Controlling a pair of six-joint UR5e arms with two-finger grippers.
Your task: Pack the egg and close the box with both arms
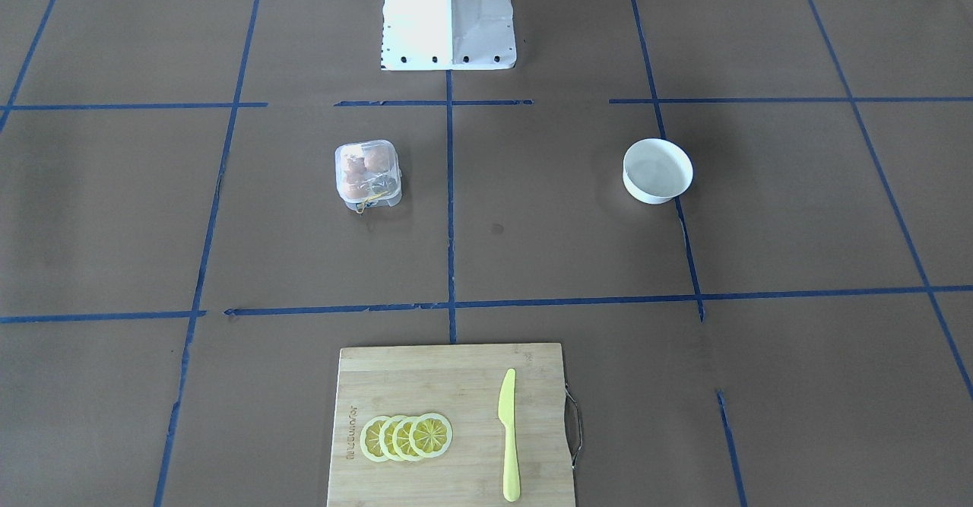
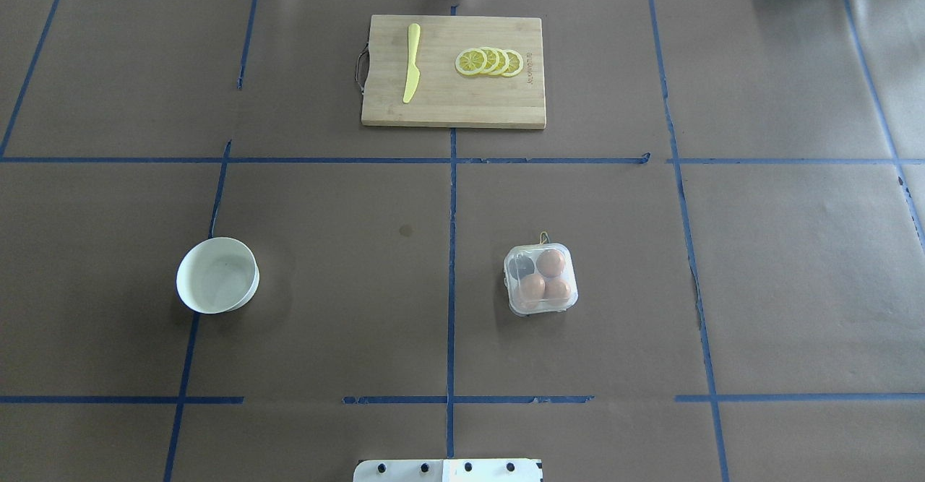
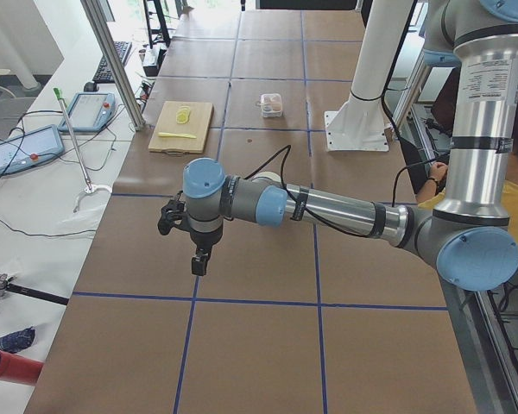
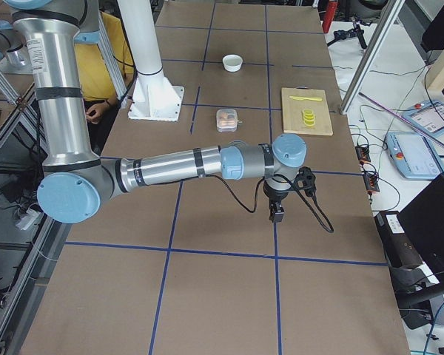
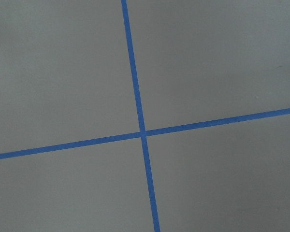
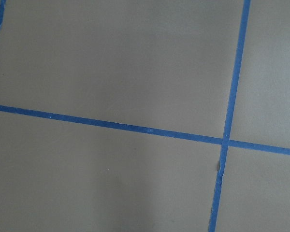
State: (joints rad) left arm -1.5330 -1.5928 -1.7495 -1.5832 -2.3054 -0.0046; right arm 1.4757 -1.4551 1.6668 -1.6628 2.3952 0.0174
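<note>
Overhead, left to right: white bowl (image 2: 217, 280) sits on the left half of the surface (image 2: 347, 323), nothing in it that I can see. Centre, far edge: bamboo cutting board (image 2: 448, 102) with a yellow plastic knife (image 2: 411, 63) and four lemon slices (image 2: 490, 61), not part of this job. Just right of the centre tape line: the box (image 2: 510, 293), three eggs (image 2: 532, 287) in it; the fourth cup (image 2: 519, 267) is dark and looks empty. The box reads as one square footprint, so the lid looks folded down over the eggs, but I can't confirm it's snapped. No loose egg anywhere. My read: pack and close look done, with at most a lid-seat check left. Both arms are out at the table ends, well apart from the box. Left arm's fingers (image 3: 198, 267) hang over bare brown paper, right arm's fingers (image 4: 277, 217) likewise. They're seen only from the side cams, so I can't tell if either pair is spread or closed. Wrist cams show only blue tape crossings. Writing: brand mark (image 2: 530, 70) on the board and labels (image 3: 490, 82) on the arm tubes, all too small to read.
</note>
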